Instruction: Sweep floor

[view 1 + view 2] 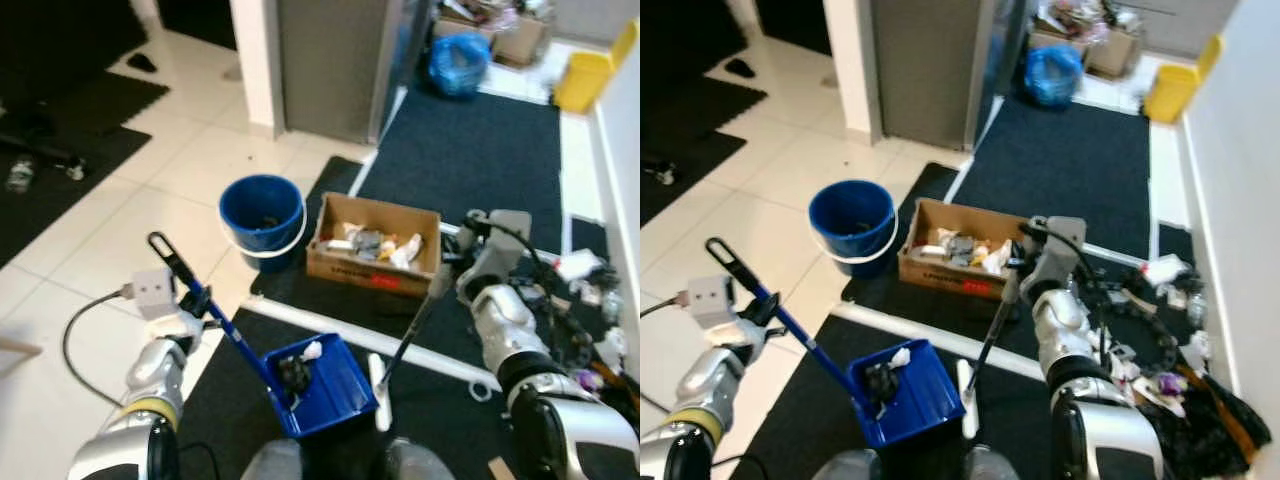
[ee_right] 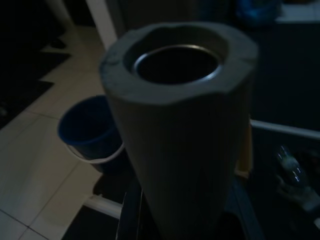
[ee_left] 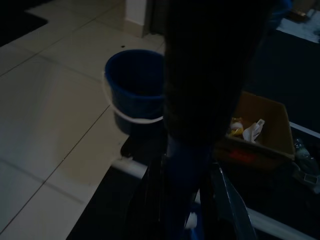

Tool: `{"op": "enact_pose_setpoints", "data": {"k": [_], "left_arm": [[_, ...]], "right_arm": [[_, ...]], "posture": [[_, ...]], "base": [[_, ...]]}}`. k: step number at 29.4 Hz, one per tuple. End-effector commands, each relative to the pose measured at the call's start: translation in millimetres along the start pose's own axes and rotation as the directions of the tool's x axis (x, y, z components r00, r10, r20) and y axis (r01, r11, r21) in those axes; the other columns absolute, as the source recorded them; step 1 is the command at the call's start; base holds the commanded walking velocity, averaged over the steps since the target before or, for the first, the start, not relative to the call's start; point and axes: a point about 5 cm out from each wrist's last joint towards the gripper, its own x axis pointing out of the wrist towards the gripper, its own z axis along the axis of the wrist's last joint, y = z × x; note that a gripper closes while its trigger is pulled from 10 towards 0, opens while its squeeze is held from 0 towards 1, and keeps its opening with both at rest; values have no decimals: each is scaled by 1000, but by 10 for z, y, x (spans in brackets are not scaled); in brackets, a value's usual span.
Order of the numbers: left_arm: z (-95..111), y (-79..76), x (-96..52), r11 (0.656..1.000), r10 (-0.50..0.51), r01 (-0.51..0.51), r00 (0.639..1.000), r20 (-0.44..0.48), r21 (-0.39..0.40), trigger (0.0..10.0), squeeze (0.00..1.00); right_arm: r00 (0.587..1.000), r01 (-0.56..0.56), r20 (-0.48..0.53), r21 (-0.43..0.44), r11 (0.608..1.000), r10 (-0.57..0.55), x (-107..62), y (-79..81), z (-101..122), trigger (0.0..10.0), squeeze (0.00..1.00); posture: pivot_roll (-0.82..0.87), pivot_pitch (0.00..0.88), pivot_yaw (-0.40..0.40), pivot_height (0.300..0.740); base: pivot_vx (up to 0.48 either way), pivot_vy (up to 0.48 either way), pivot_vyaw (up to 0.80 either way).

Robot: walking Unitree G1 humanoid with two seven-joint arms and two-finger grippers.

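My left gripper point(image 1: 196, 312) is shut on the long blue handle of a blue dustpan point(image 1: 322, 388). The pan rests on the dark mat in front of me, with crumpled paper and dark scraps point(image 1: 296, 370) inside. My right gripper point(image 1: 446, 282) is shut on the grey foam top of a broom handle point(image 2: 180, 105). The thin dark stick point(image 1: 410, 335) slants down to a white broom head point(image 1: 380, 392) just right of the pan. In the left wrist view the dustpan handle point(image 3: 187, 165) runs between the fingers.
A blue bucket point(image 1: 262, 215) stands on the tiles beyond the dustpan, next to a cardboard box point(image 1: 375, 262) holding rubbish. A white bar point(image 1: 300, 322) lies across the mat. Cables and clutter point(image 1: 585, 300) line the right wall. A blue bag point(image 1: 458, 62) and yellow bin point(image 1: 585, 80) stand far back.
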Motion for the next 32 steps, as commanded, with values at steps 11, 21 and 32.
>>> {"op": "enact_pose_setpoints", "data": {"k": [11, 21, 32], "left_arm": [[131, -76, 86, 998, -54, 53, 998, 37, 25, 10000, 0], [586, -129, 208, 989, -137, 120, 968, 210, 91, 10000, 0], [1121, -342, 251, 953, -288, 223, 874, 392, 204, 10000, 0]], "right_arm": [[999, 48, 1, 20, 999, -48, -2, -77, 23, 10000, 0], [992, 121, 19, 15, 992, -122, -29, -224, 70, 10000, 0], [956, 294, 13, -41, 955, -294, -122, -603, 161, 10000, 0]], "posture": [[158, 0, -18, 740], [172, 1, -15, 740], [184, 6, -7, 740]], "base": [[300, 0, -740], [301, 0, -240], [304, 0, 0]]}}
